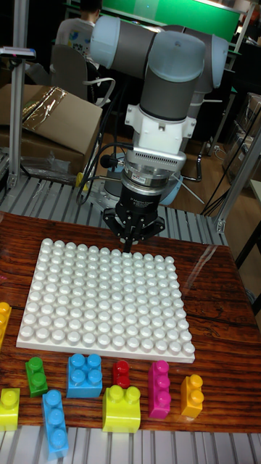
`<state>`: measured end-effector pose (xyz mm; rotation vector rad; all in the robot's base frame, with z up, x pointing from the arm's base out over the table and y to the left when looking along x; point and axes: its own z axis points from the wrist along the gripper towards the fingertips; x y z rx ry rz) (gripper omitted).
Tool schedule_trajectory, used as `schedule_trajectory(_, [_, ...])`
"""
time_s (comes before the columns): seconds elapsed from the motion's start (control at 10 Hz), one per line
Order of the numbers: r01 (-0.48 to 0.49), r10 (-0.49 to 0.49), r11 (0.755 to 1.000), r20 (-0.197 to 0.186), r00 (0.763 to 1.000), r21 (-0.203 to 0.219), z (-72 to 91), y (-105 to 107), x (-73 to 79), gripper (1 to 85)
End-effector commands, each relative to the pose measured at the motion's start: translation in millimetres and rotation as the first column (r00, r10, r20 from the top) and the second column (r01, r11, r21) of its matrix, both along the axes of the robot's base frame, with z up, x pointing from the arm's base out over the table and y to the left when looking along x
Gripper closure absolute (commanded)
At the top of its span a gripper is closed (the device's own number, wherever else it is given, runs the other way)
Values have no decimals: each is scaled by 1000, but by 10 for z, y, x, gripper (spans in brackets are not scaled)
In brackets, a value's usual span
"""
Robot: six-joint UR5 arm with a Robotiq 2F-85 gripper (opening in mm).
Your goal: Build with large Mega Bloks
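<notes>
One arm (170,65), grey with pale blue joint caps, reaches down from the top of the tall fixed view and fills most of its upper half. Under it lies the wooden bench (214,304), dark reddish grain, with a ribbed metal strip along its far and near edges. A white studded baseplate (109,304) covers the middle of the bench, and no block stands on it.

The tool (130,243) hangs at the far edge of the baseplate, its black fingers drawn together to a narrow point just above the back row of studs, with nothing between them; I cannot tell whether the tips touch the plate.

The loose blocks sit in a row on the bare wood in front of the baseplate's near edge. Biggest are the wide blue block (85,375) and the lime block (121,408), near each other. A long blue block (55,423) lies further to the viewer's left, reaching onto the metal strip. Then come the tall pink block (159,389), the orange block (192,395) beside it, the green block (36,375), and a second lime block (9,408) at the left border. The small red block (121,373) stands between the wide blue and the pink. A yellow block (3,319) is cut off by the left border, beside the baseplate.
</notes>
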<state>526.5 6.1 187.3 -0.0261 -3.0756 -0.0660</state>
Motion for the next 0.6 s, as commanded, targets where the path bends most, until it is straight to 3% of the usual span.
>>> schedule_trajectory(0.0, [8, -8, 1000, 4, 1000, 15, 10, 35, 8, 847])
schedule_trajectory(0.5, [8, -8, 1000, 4, 1000, 14, 1, 26, 2, 847])
